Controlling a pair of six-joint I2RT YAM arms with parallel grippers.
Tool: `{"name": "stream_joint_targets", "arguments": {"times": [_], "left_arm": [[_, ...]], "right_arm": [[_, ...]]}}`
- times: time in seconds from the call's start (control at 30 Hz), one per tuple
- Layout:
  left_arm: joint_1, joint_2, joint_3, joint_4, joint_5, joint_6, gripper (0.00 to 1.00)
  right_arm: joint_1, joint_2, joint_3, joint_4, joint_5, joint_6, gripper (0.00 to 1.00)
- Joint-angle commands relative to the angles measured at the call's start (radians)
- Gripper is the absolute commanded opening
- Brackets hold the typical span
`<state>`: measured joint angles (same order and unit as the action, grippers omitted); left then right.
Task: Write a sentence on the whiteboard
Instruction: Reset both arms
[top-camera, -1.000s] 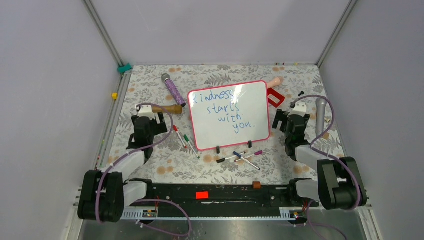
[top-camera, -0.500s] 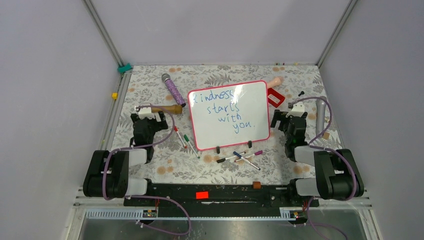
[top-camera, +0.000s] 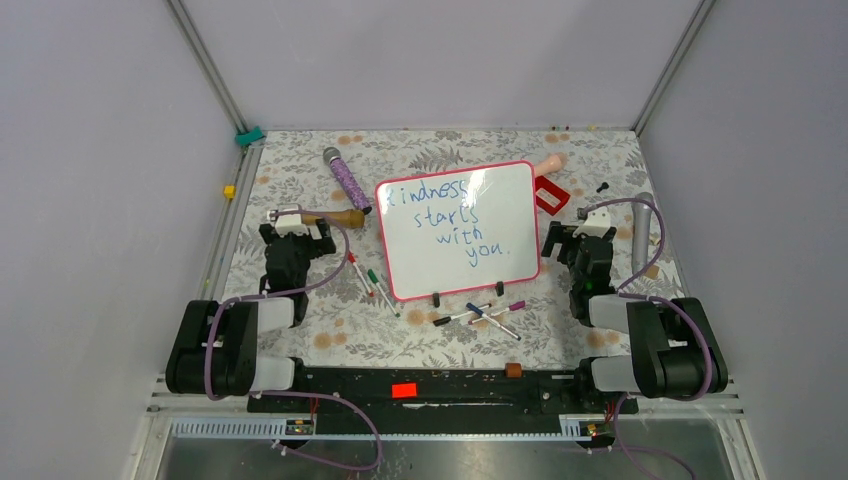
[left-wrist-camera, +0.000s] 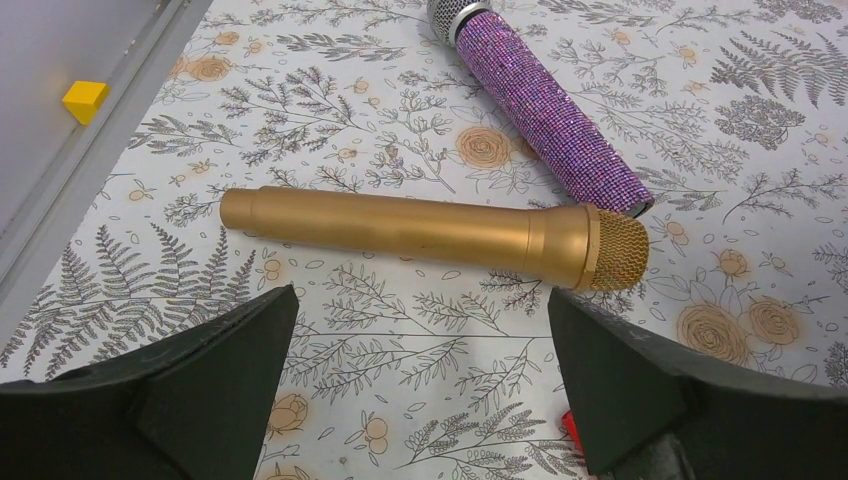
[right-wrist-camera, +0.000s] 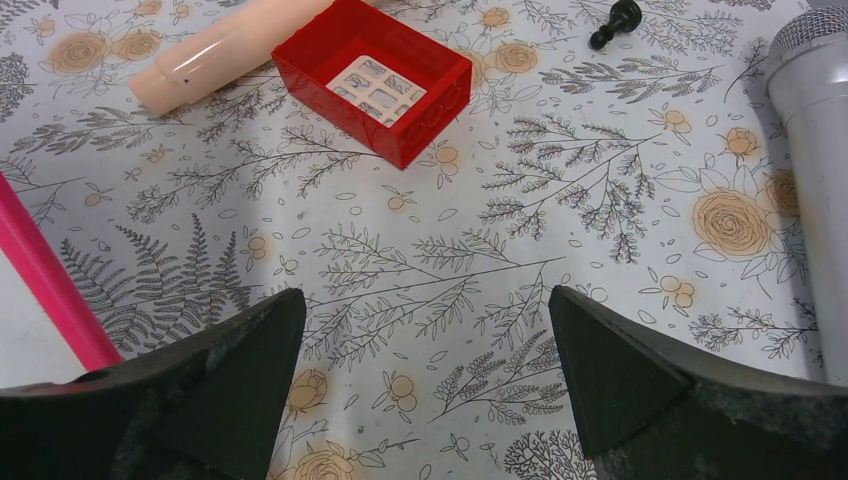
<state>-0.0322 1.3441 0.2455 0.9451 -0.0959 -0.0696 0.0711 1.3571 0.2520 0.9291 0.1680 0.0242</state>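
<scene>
The whiteboard (top-camera: 515, 200), white with a pink-red rim, lies in the middle of the table on two black clip feet. It bears blue handwriting: "kindness starts with you." My left gripper (top-camera: 294, 234) (left-wrist-camera: 420, 295) rests left of the board, open and empty, over bare tablecloth just short of a gold microphone (left-wrist-camera: 430, 232). On the board's right, my right gripper (top-camera: 575, 238) (right-wrist-camera: 425, 293) is also open and empty. The board's pink rim (right-wrist-camera: 40, 280) shows at the left edge of the right wrist view. Several markers (top-camera: 485, 315) lie in front of the board, and others (top-camera: 368, 278) to its left.
A purple glitter microphone (top-camera: 347, 180) lies behind the gold one. A silver microphone (right-wrist-camera: 815, 150) lies at the far right. Behind the right gripper are a red box (right-wrist-camera: 372, 75), a pale pink tube (right-wrist-camera: 225, 50) and a black pawn (right-wrist-camera: 614, 22). A yellow cube (left-wrist-camera: 85, 100) sits on the left rail.
Both arms have moved at the elbows, with the grippers shifting only slightly. The left jaws have spread a little wider. The board and markers have not moved.
</scene>
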Motion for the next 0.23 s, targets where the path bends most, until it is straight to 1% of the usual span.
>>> {"name": "stream_joint_targets", "arguments": {"times": [0.0,0.07,0.2], "left_arm": [[-0.006,0.003,0.012,0.078,-0.007,0.015,0.99],[-0.005,0.005,0.02,0.062,0.04,0.028,0.99],[-0.005,0.003,0.018,0.066,0.039,0.029,0.99]], "right_arm": [[-0.005,0.003,0.021,0.054,0.028,0.003,0.99],[-0.005,0.003,0.021,0.054,0.029,0.003,1.0],[-0.004,0.003,0.021,0.053,0.029,0.003,0.99]]}}
